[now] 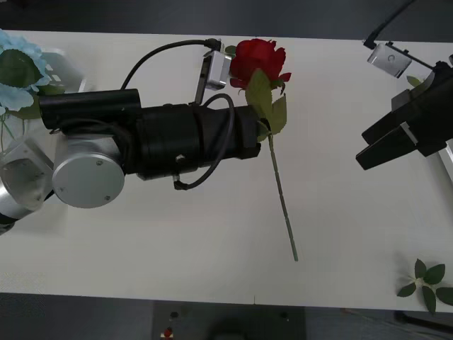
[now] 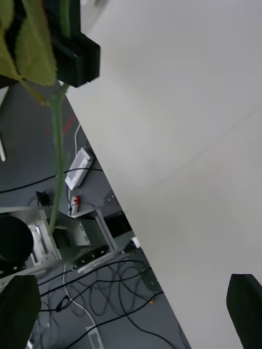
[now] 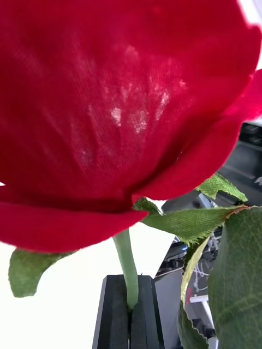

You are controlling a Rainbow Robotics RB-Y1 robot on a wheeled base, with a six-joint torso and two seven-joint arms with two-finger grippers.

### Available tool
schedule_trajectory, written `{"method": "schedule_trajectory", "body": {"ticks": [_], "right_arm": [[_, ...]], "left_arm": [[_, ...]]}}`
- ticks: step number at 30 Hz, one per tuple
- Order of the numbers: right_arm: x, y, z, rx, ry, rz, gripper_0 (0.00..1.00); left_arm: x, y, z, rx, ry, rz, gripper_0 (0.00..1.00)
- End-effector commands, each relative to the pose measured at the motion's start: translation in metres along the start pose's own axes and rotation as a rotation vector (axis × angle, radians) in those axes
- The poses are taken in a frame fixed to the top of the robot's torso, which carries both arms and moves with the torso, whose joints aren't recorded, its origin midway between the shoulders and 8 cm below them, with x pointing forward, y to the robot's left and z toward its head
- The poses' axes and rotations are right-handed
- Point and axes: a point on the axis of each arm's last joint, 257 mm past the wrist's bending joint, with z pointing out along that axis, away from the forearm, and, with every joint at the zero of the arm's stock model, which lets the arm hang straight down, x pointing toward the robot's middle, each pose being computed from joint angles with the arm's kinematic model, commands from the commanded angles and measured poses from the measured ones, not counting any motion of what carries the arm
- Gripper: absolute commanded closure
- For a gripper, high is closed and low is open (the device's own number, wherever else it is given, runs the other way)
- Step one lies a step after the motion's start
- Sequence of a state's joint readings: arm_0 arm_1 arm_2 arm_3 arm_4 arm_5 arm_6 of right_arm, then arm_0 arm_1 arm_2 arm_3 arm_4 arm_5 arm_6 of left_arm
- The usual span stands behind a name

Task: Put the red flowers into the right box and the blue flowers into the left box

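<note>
Red rose (image 1: 257,58) held above the white table (image 1: 340,234), bloom toward the far edge, stem (image 1: 282,198) trailing toward the near edge. Left gripper (image 3: 130,313) clamped on the stem just below the bloom, black fingers pressed together around it. Right gripper (image 1: 386,145) at the right side, well apart from the rose, fingers spread wide, holding nothing. Blue flowers (image 1: 20,67) at far left. Loose green leaf sprig (image 1: 427,281) near the table's near-right corner.
</note>
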State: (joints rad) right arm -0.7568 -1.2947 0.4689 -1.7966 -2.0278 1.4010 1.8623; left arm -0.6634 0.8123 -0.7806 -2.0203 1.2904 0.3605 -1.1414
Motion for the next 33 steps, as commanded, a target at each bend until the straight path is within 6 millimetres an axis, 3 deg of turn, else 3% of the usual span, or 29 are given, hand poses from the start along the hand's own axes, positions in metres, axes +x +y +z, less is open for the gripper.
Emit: {"method": "schedule_trajectory", "body": {"ticks": [1, 11, 23, 33], "right_arm": [[0.002, 0.009, 0.020, -0.007, -0.008, -0.019, 0.00], [0.012, 0.048, 0.070, -0.150, -0.092, 0.161, 0.00], [-0.004, 0.074, 0.115, -0.156, -0.224, 0.219, 0.00], [-0.009, 0.083, 0.129, -0.171, -0.303, 0.233, 0.00]], "left_arm": [[0.004, -0.001, -0.005, 0.003, -0.007, 0.061, 1.00], [0.008, 0.000, -0.006, -0.001, -0.009, 0.073, 1.00], [0.006, -0.001, -0.007, 0.003, -0.014, 0.069, 1.00], [0.005, -0.002, -0.007, 0.009, -0.019, 0.066, 1.00]]}}
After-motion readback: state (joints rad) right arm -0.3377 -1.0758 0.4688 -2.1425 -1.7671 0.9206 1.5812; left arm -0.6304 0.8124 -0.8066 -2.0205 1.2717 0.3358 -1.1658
